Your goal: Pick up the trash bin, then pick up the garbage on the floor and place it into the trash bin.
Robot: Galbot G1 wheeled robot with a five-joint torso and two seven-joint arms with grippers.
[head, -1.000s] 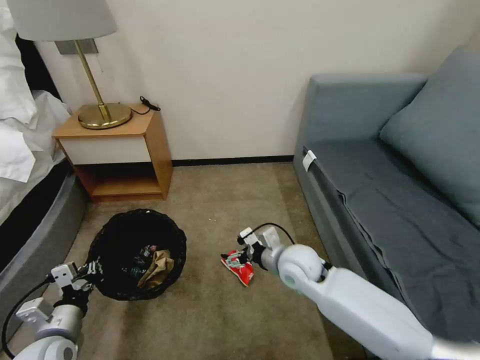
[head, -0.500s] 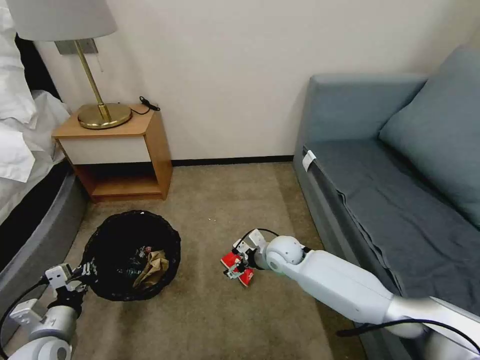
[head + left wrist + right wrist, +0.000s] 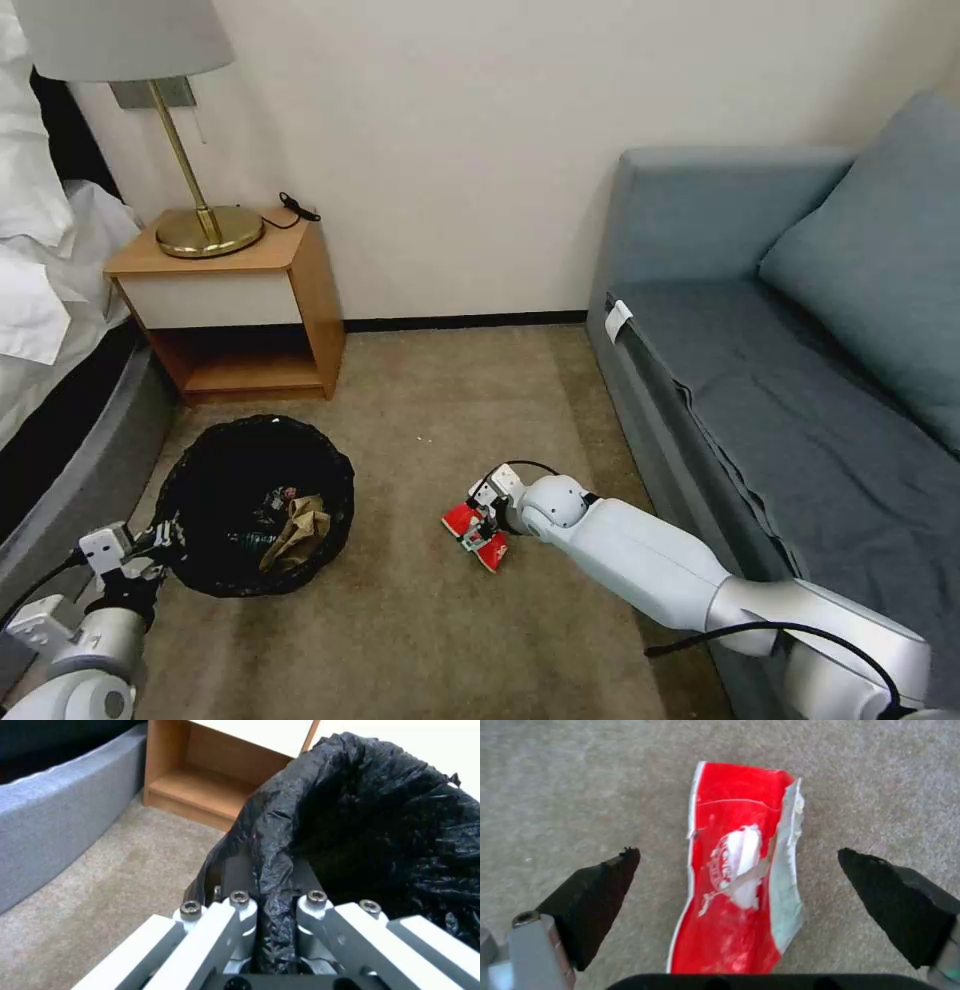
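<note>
Jaws of the right gripper (image 3: 737, 860) stand wide apart, low over the carpet (image 3: 420, 620), with a red-and-white packet (image 3: 740, 877) lying flat between them, untouched. Beside the bed (image 3: 760, 400), the left gripper (image 3: 272, 896) is clamped on the black bag rim of the trash bin (image 3: 250, 500), which holds a crumpled brown paper bag (image 3: 295, 528).

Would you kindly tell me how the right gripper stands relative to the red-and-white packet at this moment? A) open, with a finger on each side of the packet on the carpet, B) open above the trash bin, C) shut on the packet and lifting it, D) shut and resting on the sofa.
A: the right gripper is open, its black fingers flanking the red-and-white packet, which lies flat on the carpet.
</note>
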